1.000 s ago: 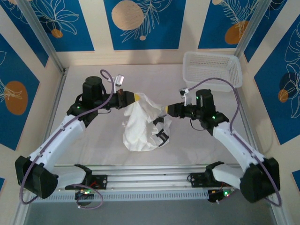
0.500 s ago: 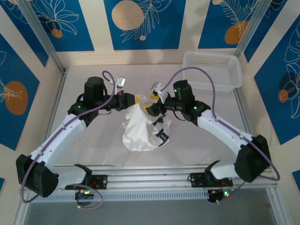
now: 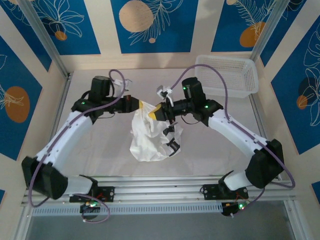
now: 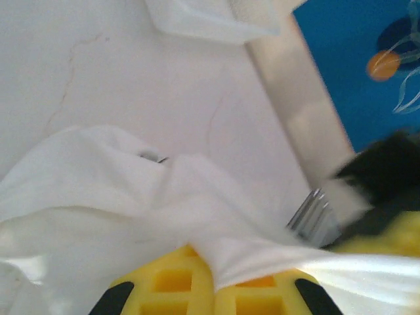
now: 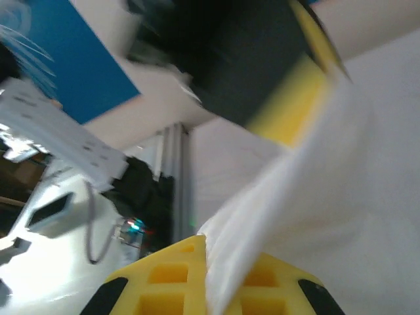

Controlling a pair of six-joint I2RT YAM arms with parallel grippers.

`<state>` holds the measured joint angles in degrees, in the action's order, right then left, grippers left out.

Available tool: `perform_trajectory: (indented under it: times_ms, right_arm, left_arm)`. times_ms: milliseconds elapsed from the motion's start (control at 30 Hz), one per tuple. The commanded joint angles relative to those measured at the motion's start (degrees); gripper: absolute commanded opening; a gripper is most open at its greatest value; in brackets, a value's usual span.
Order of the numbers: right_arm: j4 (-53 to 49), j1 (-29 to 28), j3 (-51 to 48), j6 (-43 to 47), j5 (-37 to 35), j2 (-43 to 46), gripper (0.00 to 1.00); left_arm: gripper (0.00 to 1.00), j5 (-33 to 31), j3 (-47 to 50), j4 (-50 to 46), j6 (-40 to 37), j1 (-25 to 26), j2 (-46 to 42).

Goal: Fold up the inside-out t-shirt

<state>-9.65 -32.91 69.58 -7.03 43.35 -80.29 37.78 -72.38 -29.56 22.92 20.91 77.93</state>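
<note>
The inside-out t-shirt (image 3: 148,135) is white and hangs bunched above the middle of the table, a dark print showing at its lower right. My left gripper (image 3: 144,105) is shut on the shirt's top edge from the left. In the left wrist view the white cloth (image 4: 216,223) runs out between the yellow fingers (image 4: 170,282). My right gripper (image 3: 155,112) is shut on the same top edge from the right, very close to the left one. In the right wrist view a fold of the shirt (image 5: 262,216) is pinched between its yellow fingers (image 5: 164,279).
A white mesh basket (image 3: 227,74) stands at the back right corner of the table. Metal frame rails (image 3: 160,192) run along the near edge, and aluminium posts stand at both sides. The table surface (image 3: 90,150) is pale.
My right arm has swung left from beside the shirt to its top edge and its gripper has shut on the cloth. The left gripper has kept its hold and lowered slightly.
</note>
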Motion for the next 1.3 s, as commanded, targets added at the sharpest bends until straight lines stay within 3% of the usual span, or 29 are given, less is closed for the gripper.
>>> perform_trajectory:
  times_ms: [0,33,200,267,333,533,667,733,833,900,967,1033,1133,1200,1267]
  right_arm:
    - [8.2,0.8,-1.6,-14.7,12.8,5.9,0.0]
    - [9.9,0.9,-2.3,-16.3,12.2,6.7,0.0]
    - [12.4,3.1,-5.3,-18.0,4.8,8.6,0.0]
    - [12.3,4.6,-6.0,-19.4,1.5,8.4,0.0]
    - [11.1,5.8,-6.1,-20.1,-0.4,8.0,0.0]
    - [10.3,6.7,-5.9,-20.6,-1.1,6.8,0.0]
    - [9.0,6.6,-4.6,-21.1,-0.8,5.6,0.0]
    - [8.6,6.4,-4.4,-21.0,-0.8,5.3,0.0]
    - [7.4,6.1,-4.0,-20.7,-0.7,5.3,0.0]
    - [6.4,6.0,-3.8,-20.5,-0.7,5.6,0.0]
    - [6.1,5.8,-3.8,-20.4,-0.8,6.0,0.0]
    - [6.2,5.6,-4.0,-20.4,-1.0,6.2,0.0]
    - [6.1,5.4,-4.2,-20.4,-1.2,6.4,0.0]
    - [5.6,5.4,-4.3,-20.5,-1.7,6.3,0.0]
    - [4.1,6.2,-4.4,-20.9,-3.8,6.3,0.0]
  left_arm:
    - [0.0,-6.1,-0.1,-0.4,-8.7,-1.2,6.4]
    - [0.03,-5.4,0.2,1.5,-8.0,-1.2,7.2]
    - [0.49,-6.3,1.1,5.4,-6.0,-1.2,4.4]
    - [0.58,-9.2,1.1,2.6,-6.8,-1.2,0.8]
    - [0.6,-12.0,1.0,-1.6,-7.4,-1.2,-3.2]
    - [0.6,-13.2,6.3,-3.4,-4.2,3.0,-15.0]
    - [0.5,-16.1,9.0,2.6,-5.7,11.6,-18.0]
    - [0.43,-18.4,8.1,4.0,-8.1,16.1,-16.1]
    - [0.37,-21.8,6.0,4.4,-9.6,18.2,-11.7]
    - [0.37,-23.9,4.7,5.4,-9.7,18.2,-8.8]
    - [0.44,-27.0,3.3,5.5,-9.8,18.2,-6.0]
    - [0.5,-27.6,2.0,5.7,-10.0,18.2,-3.4]
    - [0.5,-24.6,1.1,8.2,-9.7,18.2,-1.0]
    - [0.38,-23.3,1.1,9.7,-9.1,18.2,-0.6]
    - [0.11,-22.4,1.1,10.0,-8.5,18.1,-1.1]
